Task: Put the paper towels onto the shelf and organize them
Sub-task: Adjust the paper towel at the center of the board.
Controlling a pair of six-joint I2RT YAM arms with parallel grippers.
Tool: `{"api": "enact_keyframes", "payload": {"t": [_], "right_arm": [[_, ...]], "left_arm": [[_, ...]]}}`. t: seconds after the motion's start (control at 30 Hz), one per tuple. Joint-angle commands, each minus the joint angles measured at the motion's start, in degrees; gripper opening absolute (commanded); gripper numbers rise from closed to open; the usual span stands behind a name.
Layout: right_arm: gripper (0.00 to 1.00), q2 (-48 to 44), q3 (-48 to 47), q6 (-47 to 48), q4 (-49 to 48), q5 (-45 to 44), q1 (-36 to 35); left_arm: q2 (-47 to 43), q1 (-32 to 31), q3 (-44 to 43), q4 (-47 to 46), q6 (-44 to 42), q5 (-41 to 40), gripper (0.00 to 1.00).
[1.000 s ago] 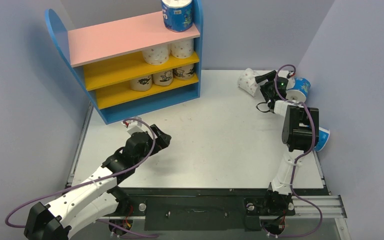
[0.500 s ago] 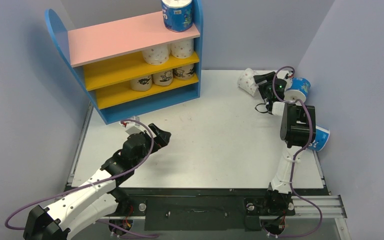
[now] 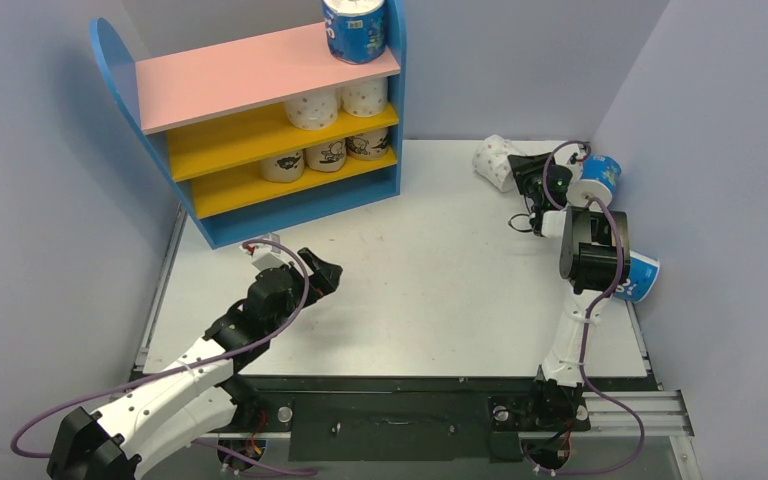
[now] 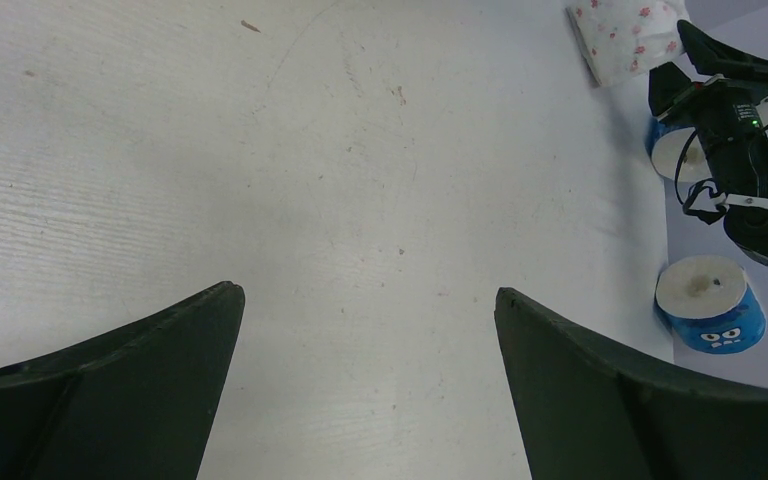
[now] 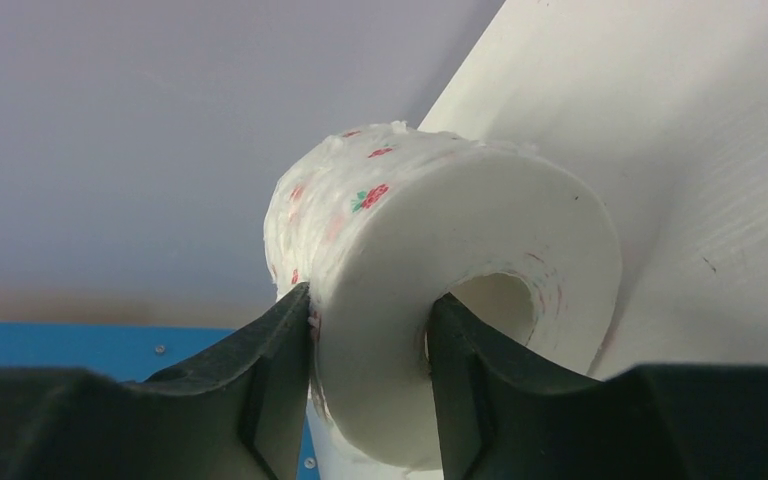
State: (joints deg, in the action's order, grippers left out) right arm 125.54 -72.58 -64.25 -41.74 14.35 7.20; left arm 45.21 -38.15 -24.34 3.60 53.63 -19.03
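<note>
**Tool state.** The right gripper [image 5: 370,310] is closed part-way onto the wall of a white roll [image 3: 492,160]. One finger sits inside the hollow core and the other against the outer face, both touching paper. The left gripper [image 4: 365,300] stands wide apart and holds nothing. It hangs over the near left part of the table [image 3: 430,270].

**Key relation.** The white roll lies on its side at the far right corner of the table. Its core opens toward the right gripper, so its long axis runs roughly along the far edge, in line with the fingers. The right arm is at the roll and the left arm is well apart from it. The shelf [image 3: 260,215] stands at the far left corner, well apart from the roll.

Judgement: the carry must go leftward to the upper yellow board [image 3: 225,138], where bare space shows left of the white rolls standing there. The roll will likely need turning upright to match them.

**Count.** Nine rolls in all.
- **On the shelf, six:**
  - one top blue roll [image 3: 355,28] on the pink board [image 3: 240,75]
  - two white on the upper yellow board
  - three tan rolls [image 3: 325,155] on the lower yellow board [image 3: 230,190]
- **On the table, three:**
  - the gripped white roll
  - a far blue roll [image 3: 600,178] just beside the right gripper
  - a near blue roll [image 3: 643,278] at the right edge beside the arm
</note>
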Motion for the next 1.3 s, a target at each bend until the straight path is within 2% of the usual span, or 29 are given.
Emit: {"api": "enact_keyframes", "payload": {"t": [0.0,0.1,0.23,0.37,0.53,0.63,0.77,0.97,1.2,1.27], "right_arm": [[0.31,-2.17,1.9,-1.15,-8.85,0.57,0.53],[0.27,-4.03,3.46,-1.93,-10.21,0.58,0.53],[0.26,-8.93,7.66,-2.71,-11.5,0.12,0.39],[0.25,-17.16,10.88,0.39,-6.2,-0.56,-0.89],[0.24,-32.19,13.87,11.4,12.99,-5.05,-5.91],[0.24,-39.75,17.4,15.0,19.47,-8.38,-9.3],[0.24,-52.15,19.94,21.74,30.52,-13.03,-17.56],[0.24,-65.04,20.32,31.35,49.25,-19.57,-30.09],[0.25,-71.0,17.36,39.48,69.28,-23.71,-42.39],[0.25,-70.28,15.92,41.03,72.75,-26.07,-48.88]], "left_arm": [[-0.87,-0.23,-0.43,-2.58,0.01,-0.4,0.97],[-1.92,-0.25,-0.24,-1.59,0.51,-0.55,0.97],[-4.26,-0.23,0.15,-0.27,0.92,-0.54,0.97],[-6.85,-0.25,0.61,1.31,1.59,-0.45,0.97],[-10.05,-0.25,1.35,4.95,3.08,-0.4,0.97],[-12.39,-0.18,1.24,8.1,4.4,-1.11,0.97],[-16.0,-0.17,1.62,10.33,5.14,-2.2,0.97],[-19.37,-0.16,1.09,12.85,5.28,-2.62,0.97],[-22.41,-0.1,1.26,15.77,5.43,-5.12,0.97],[-22.65,-0.06,1.12,16.44,5.25,-5.96,0.97]]}}
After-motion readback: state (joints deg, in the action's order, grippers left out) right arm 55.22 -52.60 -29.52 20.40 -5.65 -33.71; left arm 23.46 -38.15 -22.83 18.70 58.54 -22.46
